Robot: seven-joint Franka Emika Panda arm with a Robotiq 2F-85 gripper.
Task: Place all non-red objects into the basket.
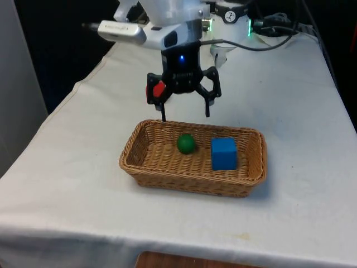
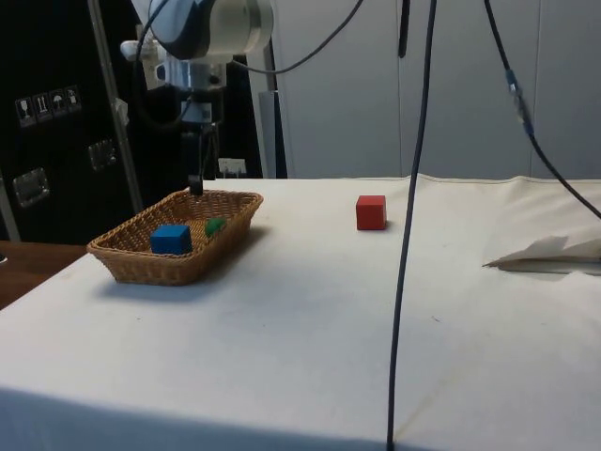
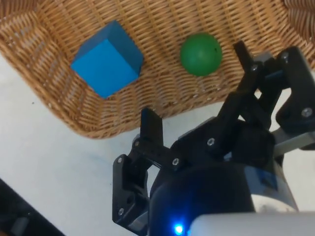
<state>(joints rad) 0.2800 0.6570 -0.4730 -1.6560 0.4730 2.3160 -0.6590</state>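
Fingers spread and empty, the gripper [image 1: 186,117] hangs above the far rim of the wicker basket [image 1: 142,167], where the green ball [image 1: 186,143] and blue cube [image 1: 223,153] lie. Best now: rise clear, leaving the red cube [image 2: 371,212] on the cloth.

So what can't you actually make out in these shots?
- Red cube: in the front view the gripper covers most of it.
- Green ball: in the side view the basket wall hides its lower part.
- Basket: the wrist view's edges cut off its far end.
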